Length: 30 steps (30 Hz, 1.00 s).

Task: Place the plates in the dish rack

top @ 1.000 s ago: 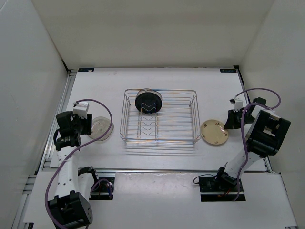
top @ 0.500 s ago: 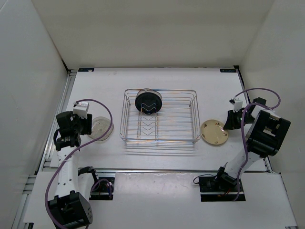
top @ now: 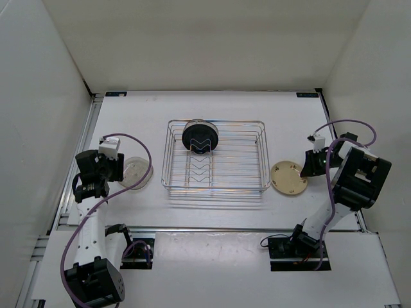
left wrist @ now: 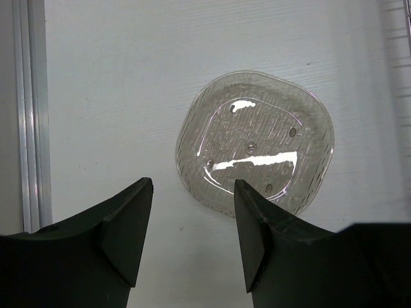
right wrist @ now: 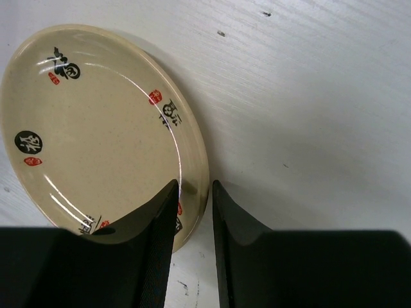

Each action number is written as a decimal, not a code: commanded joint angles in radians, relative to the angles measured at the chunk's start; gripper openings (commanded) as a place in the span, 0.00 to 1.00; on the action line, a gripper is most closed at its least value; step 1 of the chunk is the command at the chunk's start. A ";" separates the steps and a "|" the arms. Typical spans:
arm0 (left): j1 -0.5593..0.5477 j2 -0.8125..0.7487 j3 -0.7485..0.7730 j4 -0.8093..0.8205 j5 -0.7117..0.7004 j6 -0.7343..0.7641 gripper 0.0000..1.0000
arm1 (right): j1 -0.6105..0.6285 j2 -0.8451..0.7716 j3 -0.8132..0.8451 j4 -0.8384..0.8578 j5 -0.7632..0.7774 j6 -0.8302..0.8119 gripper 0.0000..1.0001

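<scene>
Part open astride the cream plate's rim: right pincer; left pincer spread near clear plate.

Plates confirmed: three, being one black plate, one clear glass plate and one cream plate. A pale edge behind the black plate may be a fourth; cannot tell. Dish rack: one. Arms: two, left arm and right arm. Grippers: two, left gripper and right gripper. Purple cables: two, left cable and right cable.
</scene>
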 commanded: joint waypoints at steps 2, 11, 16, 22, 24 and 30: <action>0.007 -0.020 0.018 -0.004 0.014 -0.001 0.64 | 0.012 0.023 0.003 -0.039 -0.001 -0.032 0.32; 0.007 -0.029 0.018 -0.004 0.014 -0.001 0.64 | 0.012 0.042 0.003 -0.039 -0.001 -0.032 0.00; 0.007 -0.029 0.018 -0.004 0.014 -0.001 0.64 | 0.012 0.031 0.003 -0.039 -0.001 -0.023 0.00; 0.007 -0.049 0.018 -0.004 0.014 -0.001 0.64 | 0.012 -0.058 0.013 0.033 0.029 0.064 0.00; 0.007 -0.049 0.018 -0.004 0.014 -0.001 0.63 | 0.012 -0.095 0.026 0.054 0.051 0.087 0.00; 0.007 -0.068 0.018 -0.013 0.014 -0.001 0.63 | 0.012 -0.141 0.111 0.085 0.103 0.158 0.00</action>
